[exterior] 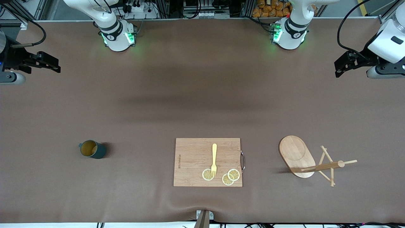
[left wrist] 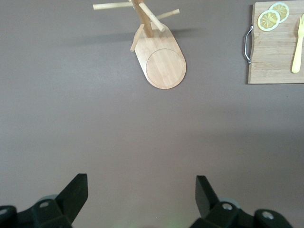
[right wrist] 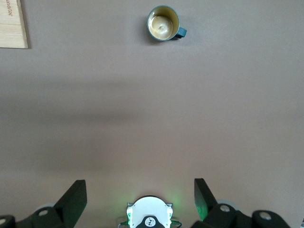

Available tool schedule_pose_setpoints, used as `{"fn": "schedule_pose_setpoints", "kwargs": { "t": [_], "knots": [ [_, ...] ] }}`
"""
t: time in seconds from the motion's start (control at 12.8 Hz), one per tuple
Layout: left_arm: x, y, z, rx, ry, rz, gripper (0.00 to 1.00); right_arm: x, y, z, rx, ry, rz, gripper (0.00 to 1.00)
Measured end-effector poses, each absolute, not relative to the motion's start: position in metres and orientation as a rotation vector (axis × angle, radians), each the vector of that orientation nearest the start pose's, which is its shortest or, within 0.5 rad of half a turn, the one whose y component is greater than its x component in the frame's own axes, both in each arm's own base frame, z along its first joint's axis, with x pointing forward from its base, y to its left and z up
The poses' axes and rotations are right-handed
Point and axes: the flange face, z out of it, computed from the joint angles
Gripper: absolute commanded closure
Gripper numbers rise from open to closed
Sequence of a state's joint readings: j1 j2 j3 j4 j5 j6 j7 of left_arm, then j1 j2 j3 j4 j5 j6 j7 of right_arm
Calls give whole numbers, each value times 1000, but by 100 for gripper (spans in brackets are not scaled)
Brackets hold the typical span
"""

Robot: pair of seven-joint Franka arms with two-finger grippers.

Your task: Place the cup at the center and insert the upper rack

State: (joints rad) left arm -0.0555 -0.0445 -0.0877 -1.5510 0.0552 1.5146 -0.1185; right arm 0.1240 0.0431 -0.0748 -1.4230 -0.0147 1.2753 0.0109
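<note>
while both arms wait with fingers spread and empty, the left gripper point(exterior: 338, 68) and right gripper point(exterior: 57, 65) hang over the tabletop's point(exterior: 202, 95) ends; the teal mug point(exterior: 92, 149) stands upright toward the right arm's end, the wooden mug stand point(exterior: 303, 158) toward the left arm's, a bamboo cutting board point(exterior: 193, 158) between.

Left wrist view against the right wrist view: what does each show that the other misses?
Only the left wrist view shows the mug stand upright on its base, the lemon slices, the yellow fork and the open left gripper. Only the right wrist view shows the teal cup and the open right gripper. Both show the cutting board and brown table cover.
</note>
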Motion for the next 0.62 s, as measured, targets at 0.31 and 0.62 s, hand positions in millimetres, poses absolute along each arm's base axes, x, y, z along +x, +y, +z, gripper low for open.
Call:
{"fn": "schedule_pose_setpoints", "kwargs": {
  "t": [0.31, 0.62],
  "knots": [
    [531, -68, 657, -3085, 23, -36, 0, 535, 25, 646, -3150, -55, 300, 0],
    [532, -60, 657, -3085, 0, -35, 0, 535, 26, 646, -3150, -56, 300, 0]
  ]
}}
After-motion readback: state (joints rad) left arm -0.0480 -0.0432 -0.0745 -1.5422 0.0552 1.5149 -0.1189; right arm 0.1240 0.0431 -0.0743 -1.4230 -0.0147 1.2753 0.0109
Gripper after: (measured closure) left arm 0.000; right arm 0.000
